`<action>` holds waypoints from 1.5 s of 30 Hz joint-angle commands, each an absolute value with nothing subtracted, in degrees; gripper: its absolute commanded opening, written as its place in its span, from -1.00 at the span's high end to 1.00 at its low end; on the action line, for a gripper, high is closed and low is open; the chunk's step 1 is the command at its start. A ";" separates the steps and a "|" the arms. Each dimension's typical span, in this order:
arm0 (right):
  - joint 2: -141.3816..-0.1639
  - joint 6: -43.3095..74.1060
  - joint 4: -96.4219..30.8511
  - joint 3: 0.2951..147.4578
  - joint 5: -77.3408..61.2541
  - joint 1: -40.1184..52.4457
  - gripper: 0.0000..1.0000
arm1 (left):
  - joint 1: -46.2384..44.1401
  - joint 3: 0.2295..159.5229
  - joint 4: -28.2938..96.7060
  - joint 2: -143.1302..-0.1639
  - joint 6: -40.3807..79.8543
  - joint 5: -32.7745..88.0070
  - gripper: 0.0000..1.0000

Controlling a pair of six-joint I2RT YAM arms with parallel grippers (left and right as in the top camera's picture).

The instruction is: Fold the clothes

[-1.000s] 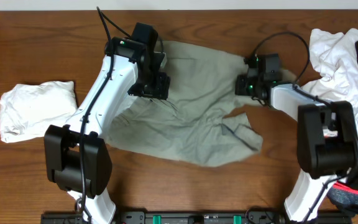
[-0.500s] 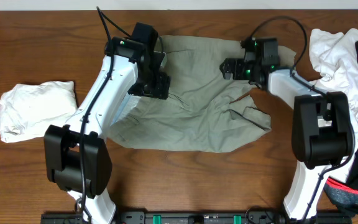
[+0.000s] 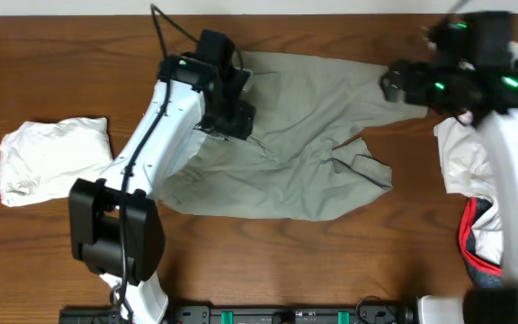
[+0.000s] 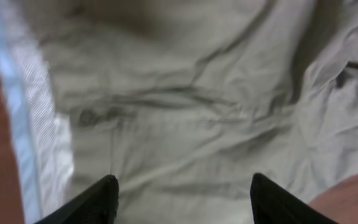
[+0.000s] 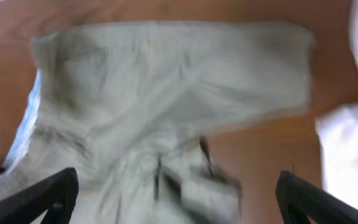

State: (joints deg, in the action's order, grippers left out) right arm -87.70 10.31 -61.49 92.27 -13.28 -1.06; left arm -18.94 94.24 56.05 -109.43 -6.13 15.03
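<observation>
The clothes in hand are khaki-beige shorts [image 3: 304, 171], spread flat across the middle of the table with one leg stretched toward the upper right. My left gripper [image 3: 238, 115] stands open low over their left part. In the left wrist view its fingertips [image 4: 107, 193] straddle bare khaki cloth [image 4: 197, 93], and the pale blue waistband lining [image 4: 17, 93] runs down the left. My right gripper [image 3: 392, 84] is raised above the end of the upper right leg. It is wide open with nothing between the fingers [image 5: 61, 186], and the shorts [image 5: 166, 81] look blurred below.
A folded white garment [image 3: 52, 157] lies at the left. A pile of white cloth [image 3: 461, 153] and a red-trimmed piece [image 3: 475, 243] sits under the right arm at the right edge. Bare wood table [image 3: 331, 261] shows in front.
My right gripper opened, let go of the shorts' leg after drawing it toward the back and slightly left, and rose away to the right. The left gripper barely shifted.
</observation>
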 commanded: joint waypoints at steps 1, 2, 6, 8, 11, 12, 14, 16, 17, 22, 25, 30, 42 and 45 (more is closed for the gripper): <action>-84.93 11.97 -69.01 91.50 -13.13 -1.04 -0.99 | -20.51 93.97 53.12 -114.78 -9.47 16.08 -0.36; -84.12 11.97 -71.07 91.48 -13.13 -0.75 -0.99 | -20.80 93.97 51.81 -116.20 -9.87 16.10 -0.36; -82.19 11.66 -76.09 91.48 -13.08 0.10 -0.98 | -21.63 93.97 46.41 -121.97 -11.40 16.10 -0.35; -81.97 11.55 -77.43 91.48 -13.10 0.08 -0.99 | -21.63 93.97 43.94 -124.09 -11.38 16.16 -0.35; -81.97 11.55 -79.09 91.44 -13.10 0.10 -0.99 | -21.56 93.97 40.58 -126.72 -11.53 16.05 -0.34; -81.97 11.55 -79.22 91.35 -13.10 0.25 -0.99 | -21.50 93.97 39.83 -127.37 -11.60 16.05 -0.34; -81.97 11.51 -79.37 91.33 -13.08 0.64 -0.98 | -21.37 93.97 38.81 -128.35 -11.57 16.03 -0.34; -81.97 11.53 -79.53 91.33 -13.08 0.95 -0.98 | -20.82 93.97 37.93 -129.21 -11.53 16.03 -0.34; -81.97 11.53 -79.64 91.33 -13.10 1.15 -0.98 | -20.47 93.97 37.47 -129.49 -11.40 16.01 -0.34; -82.02 11.53 -80.79 90.45 -13.10 1.37 -0.98 | -16.67 93.97 34.33 -130.63 -8.08 12.71 -0.35; -82.02 11.53 -80.58 88.23 -13.08 1.37 -0.98 | -13.23 93.97 33.08 -131.35 -6.74 12.62 -0.38; -82.15 11.33 -74.02 80.53 -13.56 1.39 -0.99 | -8.12 93.97 32.97 -132.27 -1.80 16.80 -0.37; -89.80 -11.64 -40.03 52.93 -30.26 3.92 -0.98 | -8.14 93.97 34.59 -132.27 -1.83 18.98 -0.36; -91.83 -16.45 -34.15 50.02 -30.17 5.28 -0.96 | -8.19 93.97 34.63 -132.27 -1.80 18.98 -0.36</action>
